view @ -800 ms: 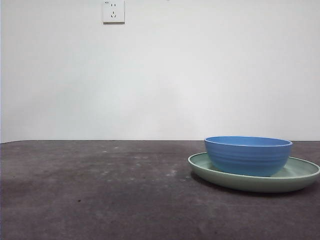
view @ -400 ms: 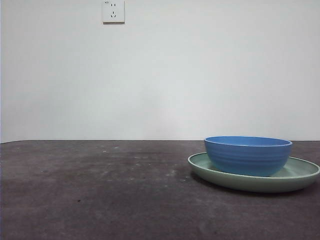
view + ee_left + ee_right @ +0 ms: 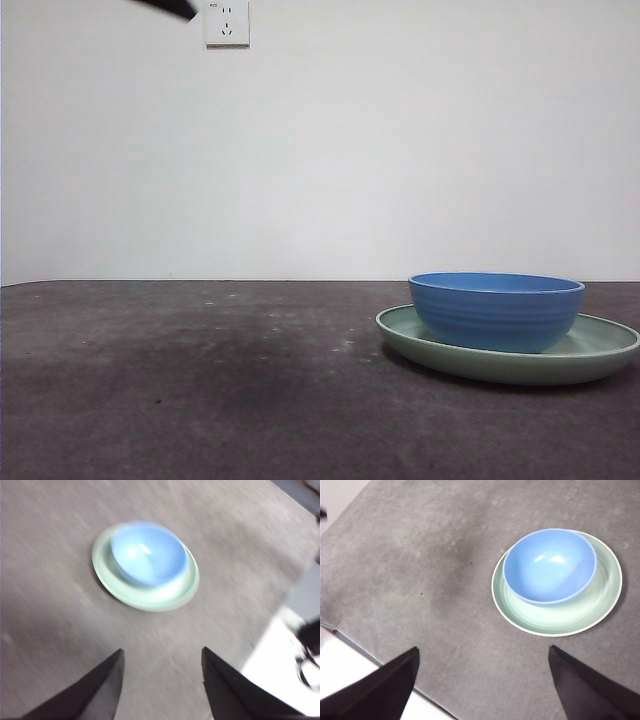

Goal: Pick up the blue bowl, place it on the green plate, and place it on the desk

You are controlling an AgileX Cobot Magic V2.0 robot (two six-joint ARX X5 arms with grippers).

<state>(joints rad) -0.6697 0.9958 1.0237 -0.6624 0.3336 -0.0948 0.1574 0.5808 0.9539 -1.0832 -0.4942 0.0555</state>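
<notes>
Since half a second ago a black tip has entered the front view at the upper left corner, just beside the wall socket (image 3: 227,22), while bowl and plate sit exactly as before. Which arm that tip belongs to cannot be told from that view. Seen from its own wrist camera, the left gripper (image 3: 161,666) hangs high above the desk (image 3: 45,595) with its jaws spread apart and nothing between them; the picture is blurred. Likewise the right gripper (image 3: 482,662) is held wide open and empty, well above the tabletop near its edge. Both are well apart from the crockery. Beyond the jaws lies the green plate (image 3: 600,611), a wide, shallow, pale mint dish with a low raised rim, resting flat on the desk. Inside it stands the blue bowl (image 3: 549,565), upright, glossy, medium blue, faintly ridged on its outer wall, and empty. It sits off-centre on the plate. In the front view the pair stands at the right side of the dark, mottled desk.
</notes>
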